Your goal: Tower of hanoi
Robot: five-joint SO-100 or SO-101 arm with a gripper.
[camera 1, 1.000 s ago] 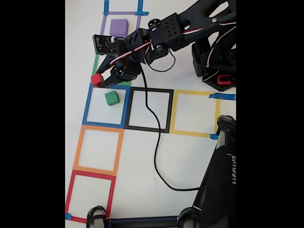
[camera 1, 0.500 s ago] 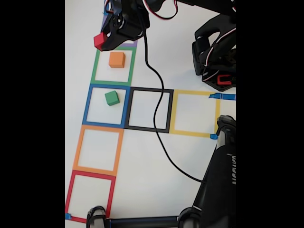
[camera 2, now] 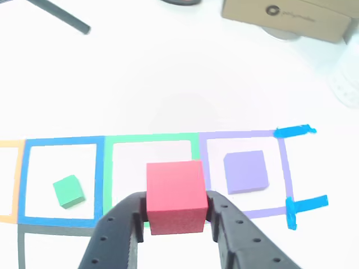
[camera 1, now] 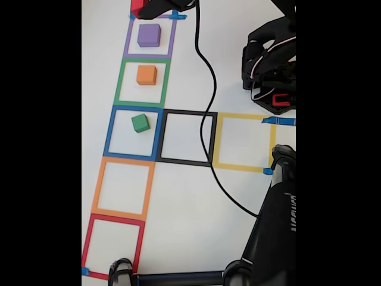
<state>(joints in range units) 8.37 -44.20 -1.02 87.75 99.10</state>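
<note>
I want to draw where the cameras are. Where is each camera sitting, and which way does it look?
Fixed view: sits up high, looking down on the white table with tape squares; the arm's base shows at right, the gripper at the top edge.
Other view: rides just behind the gripper, looking past it across the table; both fingers clamp the red block.
Both show the purple block and the green block in their squares.

A red block (camera 2: 174,196) sits in the black gripper (camera 2: 175,219). The purple block (camera 1: 149,35), orange block (camera 1: 146,75) and green block (camera 1: 140,123) lie on the white worktop (camera 1: 184,202), apparently unpatterned.
</note>
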